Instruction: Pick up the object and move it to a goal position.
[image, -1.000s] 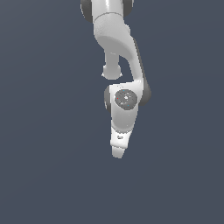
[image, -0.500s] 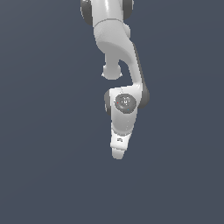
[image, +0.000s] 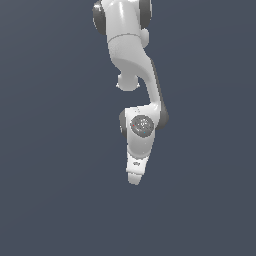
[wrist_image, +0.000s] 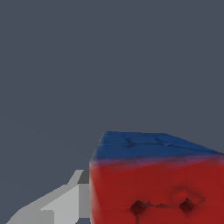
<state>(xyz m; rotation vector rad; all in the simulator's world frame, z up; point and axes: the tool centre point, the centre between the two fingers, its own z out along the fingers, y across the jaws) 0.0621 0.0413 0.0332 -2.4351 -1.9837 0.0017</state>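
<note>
The lower right of the wrist view is filled by the object (wrist_image: 157, 188), a boxy block with a red face and a blue upper face, very close to the camera. One grey finger (wrist_image: 65, 203) lies flat against the block's side; the other finger is out of frame. In the exterior view the white arm hangs over a plain dark grey floor, and its hand ends at the gripper (image: 135, 178). There the hand hides both the fingers and the object.
Plain dark grey ground surrounds the arm in both views. No other objects, containers or edges show. No goal marker is visible.
The hand has shifted slightly toward the lower edge of the exterior view over the last second, and the wrist has turned a little.
</note>
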